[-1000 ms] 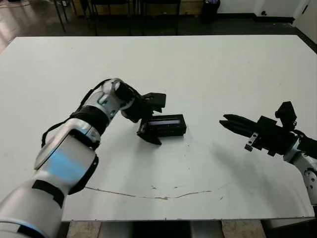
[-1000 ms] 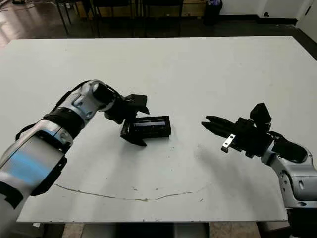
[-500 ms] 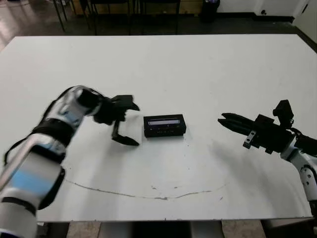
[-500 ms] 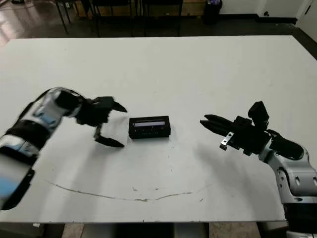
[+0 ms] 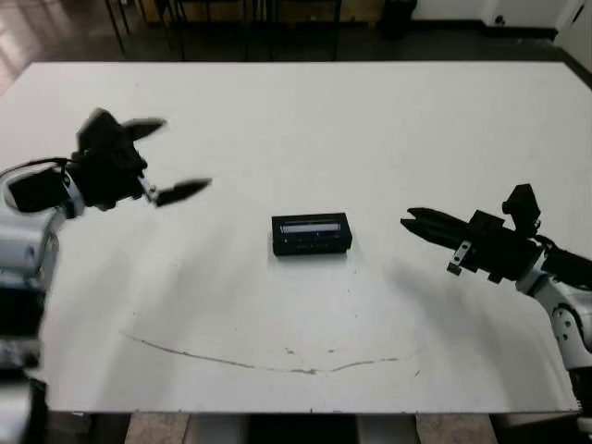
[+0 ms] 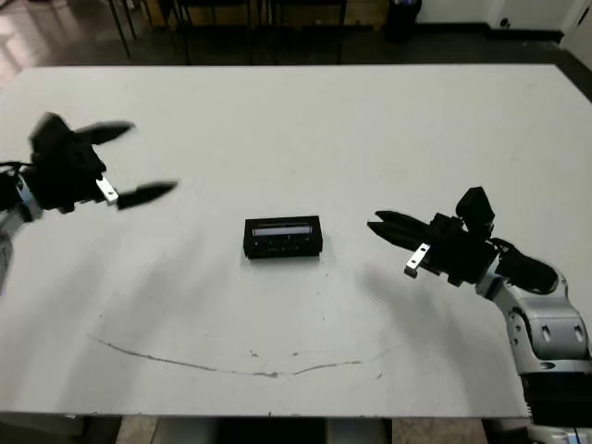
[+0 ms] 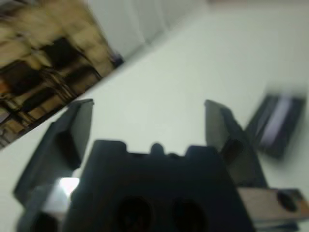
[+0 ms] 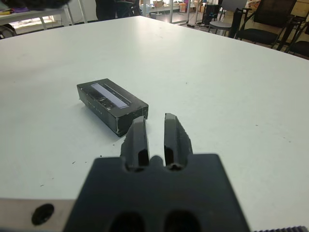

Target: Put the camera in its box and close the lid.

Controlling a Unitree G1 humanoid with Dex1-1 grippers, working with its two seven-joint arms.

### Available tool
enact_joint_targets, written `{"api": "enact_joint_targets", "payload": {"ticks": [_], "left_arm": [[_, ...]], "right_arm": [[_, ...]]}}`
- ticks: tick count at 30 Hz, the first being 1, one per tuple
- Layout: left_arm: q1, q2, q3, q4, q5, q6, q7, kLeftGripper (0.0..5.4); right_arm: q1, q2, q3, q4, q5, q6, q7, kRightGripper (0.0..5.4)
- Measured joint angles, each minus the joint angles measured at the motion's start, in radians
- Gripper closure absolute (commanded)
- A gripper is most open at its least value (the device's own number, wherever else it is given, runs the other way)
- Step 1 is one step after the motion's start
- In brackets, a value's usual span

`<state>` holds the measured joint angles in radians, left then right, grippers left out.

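Black and closed, the box (image 5: 312,235) is sitting near the middle of the white table (image 5: 370,120) in the left eye view, its lid (image 5: 311,224) lying flat on top with the pale strip showing. The camera is not showing anywhere, so it is probably inside, though the closed lid is hiding the contents and that cannot be checked. The left gripper (image 5: 165,157) is hanging well to the box's left, above the table, its two fingers spread wide and holding nothing. The right gripper (image 5: 413,220) is pointing at the box from its right side, apart from it, fingers drawn close together and empty.

The right eye view is giving the same layout: the lid is looking flush all round, with no raised corner visible.

The left wrist view is blurring badly; the spread fingers (image 7: 219,130) are framing bare table, and the box is appearing as a dark smear off to one side.

The right wrist view is showing the box most sharply, lying just beyond the near-closed fingertips (image 8: 173,126), lid seated evenly and its sides plain.

Judging from this, the task is still under way. The step in hand is bringing the left gripper back to the box, and doing it well is meaning coming down on it gently so nothing is nudging the lid loose.
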<state>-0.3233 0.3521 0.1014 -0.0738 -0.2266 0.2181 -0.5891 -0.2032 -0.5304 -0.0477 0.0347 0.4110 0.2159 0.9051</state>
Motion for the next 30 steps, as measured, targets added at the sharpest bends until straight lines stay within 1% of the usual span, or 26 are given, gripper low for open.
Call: {"api": "enact_joint_targets", "payload": {"ticks": [3, 5, 7, 8, 10, 13, 14, 17, 20, 23, 27, 30], "left_arm": [[0.054, -0.128, -0.045, -0.174, -0.054, 0.179, 0.15, 2.84], [0.06, -0.195, -0.068, -0.247, -0.102, 0.29, 0.224, 3.33], [0.061, -0.259, -0.091, -0.29, -0.142, 0.371, 0.284, 3.81], [0.061, -0.289, -0.104, -0.303, -0.157, 0.399, 0.31, 4.08], [0.059, -0.335, -0.134, -0.312, -0.165, 0.437, 0.358, 4.55], [0.05, -0.414, -0.174, -0.302, -0.154, 0.469, 0.457, 5.27], [0.049, -0.446, -0.19, -0.288, -0.141, 0.468, 0.49, 5.38], [0.05, -0.516, -0.253, -0.224, -0.089, 0.463, 0.575, 5.38], [0.052, -0.517, -0.304, -0.176, -0.045, 0.445, 0.618, 5.38], [0.061, -0.517, -0.339, -0.127, -0.022, 0.429, 0.672, 5.38], [0.072, -0.517, -0.359, -0.064, -0.018, 0.407, 0.725, 5.38], [0.079, -0.514, -0.362, -0.04, -0.025, 0.4, 0.73, 5.38]], "right_arm": [[-0.008, 0.003, 0.003, -0.003, -0.015, 0.0, -0.021, 5.4], [-0.013, 0.007, 0.005, -0.005, -0.016, 0.0, -0.03, 5.4], [-0.014, 0.014, 0.005, -0.005, -0.016, -0.001, -0.034, 5.4], [-0.014, 0.017, 0.005, -0.004, -0.016, -0.001, -0.034, 5.4], [-0.015, 0.023, 0.005, 0.003, -0.016, -0.007, -0.034, 5.4], [-0.016, 0.035, 0.001, 0.018, -0.014, -0.022, -0.034, 5.4], [-0.016, 0.042, 0.0, 0.02, -0.013, -0.029, -0.033, 5.4], [-0.017, 0.048, -0.002, 0.02, -0.014, -0.031, -0.034, 5.4], [-0.015, 0.048, -0.007, 0.02, -0.013, -0.031, -0.034, 5.4], [-0.013, 0.05, -0.011, 0.018, -0.012, -0.031, -0.035, 5.4], [-0.007, 0.054, -0.012, 0.004, -0.012, -0.031, -0.043, 5.4], [0.001, 0.059, -0.013, 0.006, -0.011, -0.032, -0.042, 5.4]]}}
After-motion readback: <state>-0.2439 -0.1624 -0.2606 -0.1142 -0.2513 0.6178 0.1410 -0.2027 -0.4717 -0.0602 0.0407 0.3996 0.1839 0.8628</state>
